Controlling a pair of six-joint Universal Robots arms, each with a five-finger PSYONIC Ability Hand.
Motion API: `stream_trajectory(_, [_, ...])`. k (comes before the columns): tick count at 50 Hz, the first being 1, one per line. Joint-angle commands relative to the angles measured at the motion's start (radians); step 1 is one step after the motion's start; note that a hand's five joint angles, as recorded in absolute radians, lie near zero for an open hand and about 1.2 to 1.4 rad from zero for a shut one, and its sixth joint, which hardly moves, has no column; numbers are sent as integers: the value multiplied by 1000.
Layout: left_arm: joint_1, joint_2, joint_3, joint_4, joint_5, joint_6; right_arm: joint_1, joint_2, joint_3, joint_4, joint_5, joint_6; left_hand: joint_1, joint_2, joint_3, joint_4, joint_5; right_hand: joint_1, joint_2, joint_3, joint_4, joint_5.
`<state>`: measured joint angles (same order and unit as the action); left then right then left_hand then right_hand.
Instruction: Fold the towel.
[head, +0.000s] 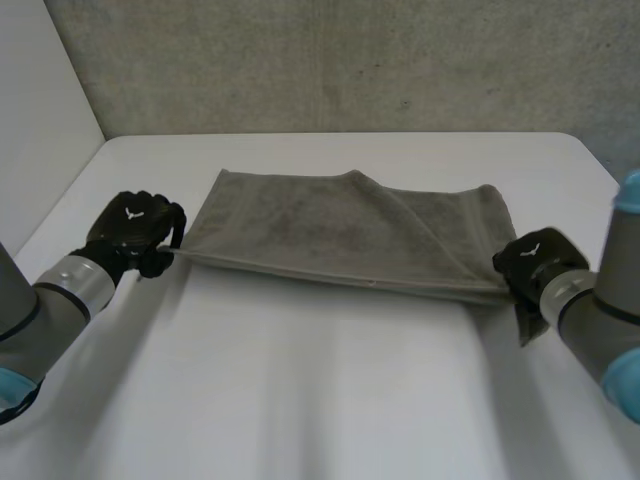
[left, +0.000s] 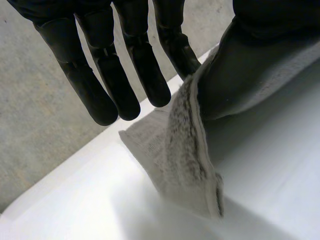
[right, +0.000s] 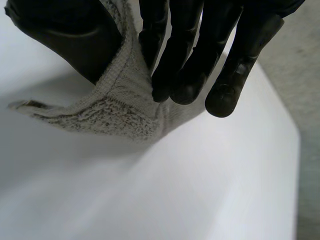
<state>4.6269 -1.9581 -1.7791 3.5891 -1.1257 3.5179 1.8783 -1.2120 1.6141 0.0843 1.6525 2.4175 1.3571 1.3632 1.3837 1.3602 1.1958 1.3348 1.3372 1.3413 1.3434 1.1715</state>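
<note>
Risk, as I judge it: my left hand (head: 133, 230) has the near left corner of the towel (head: 340, 228) by a thin nip only, and the corner could slip free if I draw the edge tauter. If the two hands travel unevenly, the fold would skew. My right hand (head: 535, 262) could likewise drop the near right corner. Left fingers (left: 176, 50): mostly straight and spread, one pressing the corner against the thumb, the others touching nothing. The towel lies across the far middle of the counter (head: 330, 390) with its near edge raised. Right fingers (right: 172, 60): bunched, pinching cloth against the thumb.
</note>
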Motion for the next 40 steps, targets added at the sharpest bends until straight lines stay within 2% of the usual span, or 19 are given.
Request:
stream_trajectory(1, [48, 163, -54, -41, 14, -2, -18, -172, 39, 18, -17, -190, 39, 33, 13, 36, 26, 61, 59, 55, 53, 50])
stream_trajectory(3, [61, 197, -71, -49, 17, -1, -33, -198, 62, 23, -25, -268, 39, 33, 13, 36, 26, 61, 59, 55, 53, 50])
stream_trajectory(5, [72, 245, -94, -62, 24, -1, -65, -239, 119, 38, -34, -426, 39, 33, 13, 36, 26, 61, 59, 55, 53, 50])
stream_trajectory(6, [79, 287, -121, -75, 44, 1, -65, -239, 119, 38, -34, -426, 39, 33, 13, 36, 26, 61, 59, 55, 53, 50])
stream_trajectory(8, [90, 326, -146, -87, 72, 1, -77, -270, 180, 66, -52, -581, 39, 33, 13, 36, 26, 61, 59, 55, 53, 50])
stream_trajectory(10, [105, 361, -172, -99, 104, 3, -80, -296, 197, 86, -71, -622, 39, 33, 13, 36, 26, 61, 59, 55, 53, 50])
stream_trajectory(11, [131, 398, -202, -118, 137, 4, -88, -328, 205, 113, -118, -630, 39, 33, 13, 36, 26, 61, 59, 55, 53, 50])
stream_trajectory(12, [156, 431, -229, -134, 168, 6, -88, -328, 205, 114, -119, -630, 39, 33, 13, 36, 26, 61, 59, 55, 53, 50])
stream_trajectory(14, [180, 461, -252, -148, 199, 6, -126, -394, 211, 167, -257, -646, 39, 33, 13, 36, 26, 61, 59, 55, 53, 50])
stream_trajectory(15, [202, 481, -269, -156, 226, 7, -126, -394, 211, 167, -258, -646, 39, 33, 13, 36, 26, 61, 59, 55, 53, 50])
stream_trajectory(19, [219, 489, -287, -153, 257, 9, -204, -423, 213, 181, -388, -673, 39, 33, 13, 36, 26, 61, 59, 55, 53, 50])
stream_trajectory(24, [207, 438, -260, -141, 257, 10, -242, -374, 185, 180, -390, -605, 39, 33, 13, 36, 26, 61, 59, 55, 53, 50])
stream_trajectory(29, [115, 291, -132, -133, 213, -5, -202, -195, 63, 180, -329, -458, 39, 33, 13, 36, 26, 61, 59, 55, 53, 50])
stream_trajectory(31, [32, 175, -30, -131, 123, 2, -189, -135, 18, 183, -295, -425, 39, 33, 13, 36, 26, 61, 59, 55, 53, 50])
stream_trajectory(32, [32, 174, -29, -131, 122, 3, -177, -86, -23, 183, -260, -411, 39, 33, 13, 36, 26, 61, 59, 55, 53, 50])
stream_trajectory(34, [-49, 52, 102, -138, 6, 6, -165, -41, -68, 180, -231, -411, 39, 33, 13, 36, 26, 61, 59, 55, 53, 50])
stream_trajectory(35, [-49, 51, 102, -138, 6, 6, -154, -3, -113, 178, -206, -411, 39, 33, 13, 36, 26, 61, 59, 55, 53, 50])
stream_trajectory(37, [-83, -60, 249, -145, -80, 3, -148, 42, -160, 173, -194, -410, 39, 33, 13, 36, 26, 61, 59, 55, 53, 50])
stream_trajectory(40, [-103, -157, 386, -161, -135, 4, -142, 133, -256, 154, -186, -403, 39, 33, 13, 36, 26, 61, 59, 55, 53, 50])
